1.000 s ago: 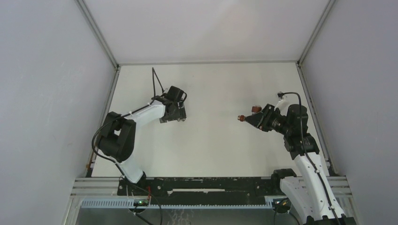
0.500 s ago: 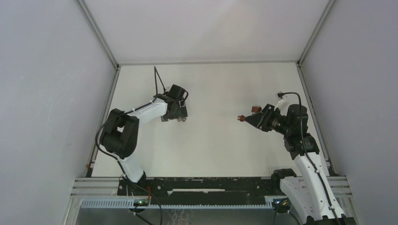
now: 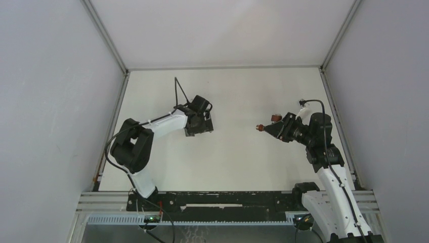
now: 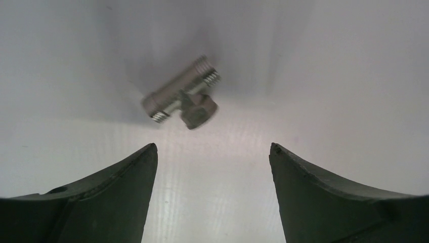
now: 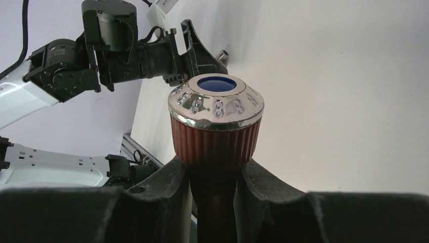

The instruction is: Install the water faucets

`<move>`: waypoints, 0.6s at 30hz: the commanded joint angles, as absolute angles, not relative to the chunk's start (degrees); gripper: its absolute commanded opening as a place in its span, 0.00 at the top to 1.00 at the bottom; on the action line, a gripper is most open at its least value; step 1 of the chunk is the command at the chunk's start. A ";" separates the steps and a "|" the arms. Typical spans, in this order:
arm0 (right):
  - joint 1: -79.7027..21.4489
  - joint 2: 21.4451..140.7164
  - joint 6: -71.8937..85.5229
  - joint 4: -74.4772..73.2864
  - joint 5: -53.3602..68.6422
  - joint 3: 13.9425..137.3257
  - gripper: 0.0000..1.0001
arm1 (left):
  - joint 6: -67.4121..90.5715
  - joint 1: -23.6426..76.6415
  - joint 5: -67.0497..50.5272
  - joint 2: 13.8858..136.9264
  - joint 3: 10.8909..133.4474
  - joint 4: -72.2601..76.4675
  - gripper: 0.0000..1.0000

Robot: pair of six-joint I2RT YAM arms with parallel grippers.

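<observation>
My right gripper (image 3: 271, 129) is shut on the reddish-brown faucet (image 3: 261, 127) and holds it above the table, knob pointing to the back. In the right wrist view the ribbed knob with chrome cap and blue centre (image 5: 216, 121) stands up out of my right gripper (image 5: 215, 169). The silvery T-shaped fitting (image 4: 181, 98) lies on the table just beyond my open, empty left gripper (image 4: 212, 149), a little left of its middle. It also shows in the right wrist view (image 5: 222, 54), beside the left gripper (image 5: 200, 50). In the top view the left gripper (image 3: 202, 126) points down and hides the fitting.
The white table (image 3: 232, 157) is walled on three sides by grey panels with metal rails (image 3: 330, 106). A black and aluminium frame (image 3: 227, 200) runs along the near edge by the arm bases.
My left gripper has moved to the right, toward the table's middle, staying low and open. The right arm and the faucet have not moved.
</observation>
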State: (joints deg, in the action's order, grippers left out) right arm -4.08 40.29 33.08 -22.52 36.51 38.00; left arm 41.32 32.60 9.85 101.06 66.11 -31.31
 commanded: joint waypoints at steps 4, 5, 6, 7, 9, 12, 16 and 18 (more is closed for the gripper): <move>-3.78 39.24 32.63 -20.46 36.73 40.69 1.00 | 46.07 36.51 1.30 98.08 67.49 -28.36 0.15; -3.78 39.15 32.59 -20.45 36.74 40.69 1.00 | 45.47 36.49 2.40 97.43 67.96 -29.18 0.15; -3.78 39.02 32.54 -20.55 36.67 40.65 1.00 | 44.37 36.29 4.54 96.72 68.43 -30.35 0.15; -3.78 38.85 32.46 -20.64 36.65 40.69 1.00 | 42.94 35.80 7.28 96.16 68.91 -31.89 0.14; -3.78 38.56 32.31 -21.14 36.65 40.69 1.00 | 39.87 33.74 10.68 95.70 69.33 -33.83 0.14; -3.78 38.53 32.00 -21.52 36.82 40.67 1.00 | 37.57 29.57 12.55 97.41 70.83 -36.99 0.19; -3.78 38.36 32.04 -21.55 36.83 40.69 1.00 | 38.47 26.52 15.75 100.09 73.17 -38.79 0.24; -3.79 38.19 32.09 -21.62 36.75 40.69 1.00 | 39.87 25.40 16.90 102.09 74.68 -39.79 0.27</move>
